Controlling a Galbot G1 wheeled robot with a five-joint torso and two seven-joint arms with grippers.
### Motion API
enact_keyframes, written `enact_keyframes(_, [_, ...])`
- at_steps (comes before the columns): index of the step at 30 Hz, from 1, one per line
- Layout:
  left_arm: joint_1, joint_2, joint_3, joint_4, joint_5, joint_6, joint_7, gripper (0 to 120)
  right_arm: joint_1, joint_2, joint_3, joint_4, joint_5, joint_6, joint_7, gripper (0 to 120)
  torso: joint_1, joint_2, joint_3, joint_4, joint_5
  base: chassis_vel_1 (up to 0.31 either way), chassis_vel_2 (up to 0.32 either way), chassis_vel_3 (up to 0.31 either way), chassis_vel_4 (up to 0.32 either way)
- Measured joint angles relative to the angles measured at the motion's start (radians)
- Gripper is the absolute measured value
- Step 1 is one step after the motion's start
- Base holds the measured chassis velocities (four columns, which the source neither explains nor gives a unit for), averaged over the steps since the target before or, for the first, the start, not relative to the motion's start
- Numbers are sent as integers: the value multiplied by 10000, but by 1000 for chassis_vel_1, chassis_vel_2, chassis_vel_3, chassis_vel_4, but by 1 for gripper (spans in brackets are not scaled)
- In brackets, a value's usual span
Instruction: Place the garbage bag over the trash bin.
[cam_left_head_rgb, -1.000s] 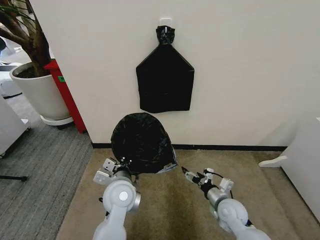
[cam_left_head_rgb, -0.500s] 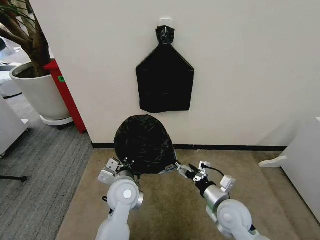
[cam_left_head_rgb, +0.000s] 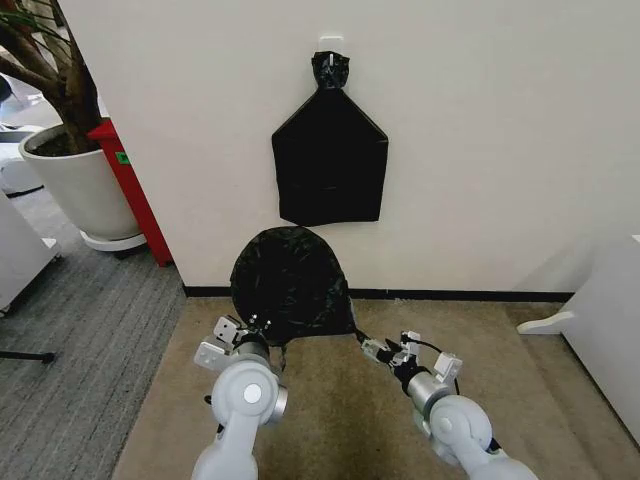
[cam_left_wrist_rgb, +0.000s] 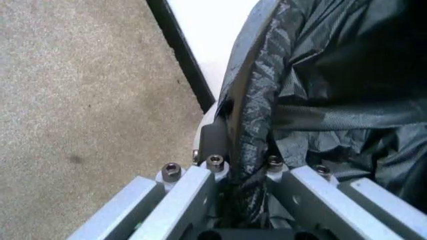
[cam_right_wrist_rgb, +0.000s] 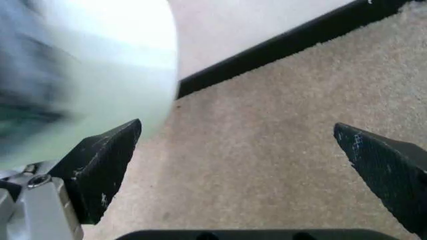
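Note:
The garbage bag (cam_left_head_rgb: 290, 283) is a glossy, crinkly black dome standing on the carpet against the wall. It covers the trash bin in the head view. My left gripper (cam_left_head_rgb: 256, 334) is at the bag's lower left edge, shut on a bunched fold of it (cam_left_wrist_rgb: 257, 135). My right gripper (cam_left_head_rgb: 374, 349) hovers just off the bag's lower right edge, open, with bare carpet between its fingertips (cam_right_wrist_rgb: 237, 125). The trash bin (cam_right_wrist_rgb: 93, 70) appears as a blurred cream-white wall close beside one of its fingers.
A flat black bundle (cam_left_head_rgb: 330, 160) hangs from a wall hook above the bag. A large white plant pot (cam_left_head_rgb: 80, 185) and a red panel (cam_left_head_rgb: 130, 190) stand at the left. White furniture (cam_left_head_rgb: 605, 330) is at the right. A black baseboard (cam_left_head_rgb: 460, 295) runs along the wall.
The bag has shifted slightly right and its lower right edge has come down. My left gripper followed it. My right gripper reached toward the bag's edge, then drew back a little.

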Motion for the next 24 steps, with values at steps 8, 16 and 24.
enact_keyframes(8, [143,0,-11,20,50,-1,25,0,-39,91,189,-311,-264,132,-118,100,0,0,0,1,-1,0,0,0,0])
enact_keyframes(16, [430,550,284,378,616,530,180,0,-186,-499,946,1200,-2085,1209,-842,100,0,0,0,-5,-3,0,0,0,0])
enact_keyframes(24, [537,2343,555,670,2334,2848,1577,0,1922,-1909,-324,2243,-4893,1496,-2160,100,0,0,0,2,-2,0,0,0,0])
